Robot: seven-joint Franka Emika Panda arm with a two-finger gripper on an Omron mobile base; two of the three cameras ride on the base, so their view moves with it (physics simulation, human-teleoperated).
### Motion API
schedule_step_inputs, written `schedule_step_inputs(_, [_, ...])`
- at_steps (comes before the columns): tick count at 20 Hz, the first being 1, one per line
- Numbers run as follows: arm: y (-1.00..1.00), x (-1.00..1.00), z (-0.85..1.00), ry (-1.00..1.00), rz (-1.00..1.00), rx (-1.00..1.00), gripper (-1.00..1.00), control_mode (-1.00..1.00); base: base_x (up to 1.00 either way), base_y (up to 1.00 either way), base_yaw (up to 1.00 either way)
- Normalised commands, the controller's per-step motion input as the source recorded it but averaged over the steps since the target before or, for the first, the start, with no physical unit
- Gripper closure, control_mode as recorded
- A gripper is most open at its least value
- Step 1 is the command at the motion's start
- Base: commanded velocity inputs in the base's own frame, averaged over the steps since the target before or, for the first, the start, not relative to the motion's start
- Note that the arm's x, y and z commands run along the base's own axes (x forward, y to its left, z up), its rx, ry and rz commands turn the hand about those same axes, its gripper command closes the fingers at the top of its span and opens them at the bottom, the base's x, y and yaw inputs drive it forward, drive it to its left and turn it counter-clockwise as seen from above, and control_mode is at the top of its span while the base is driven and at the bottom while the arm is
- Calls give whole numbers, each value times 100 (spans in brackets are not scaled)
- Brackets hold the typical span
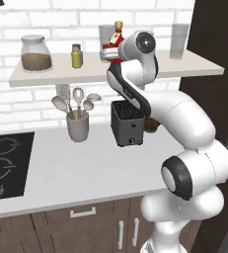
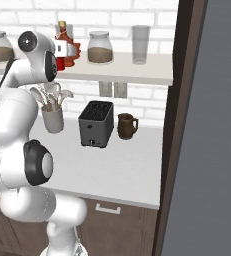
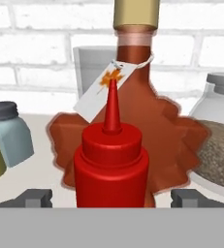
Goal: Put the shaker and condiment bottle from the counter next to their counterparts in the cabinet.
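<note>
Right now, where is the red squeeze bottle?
In the hand view, the red squeeze bottle stands on the shelf right in front of the maple-leaf bottle, between the open gripper fingertips.

On the cabinet point(image 1: 194, 69), condiment bottle point(image 3: 111, 160) stands directly in front of maple-leaf bottle point(image 3: 147, 121); two shakers point(image 3: 7, 138) to its left, jar point(image 3: 215, 150) to its right. Toaster point(image 1: 128, 123) sits on counter point(image 1: 86, 173) below.
</note>
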Motion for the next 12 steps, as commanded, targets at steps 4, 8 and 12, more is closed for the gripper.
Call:
schedule_step_inputs(4, [0,-2,-1,0,0,0,-100,-100,0,0,0])
schedule_step_inputs(8, [0,-39,1,-5,0,0,-100,-100,0,0,0])
schedule_step_inputs(12, [0,-60,6,-9,0,0,-100,-100,0,0,0])
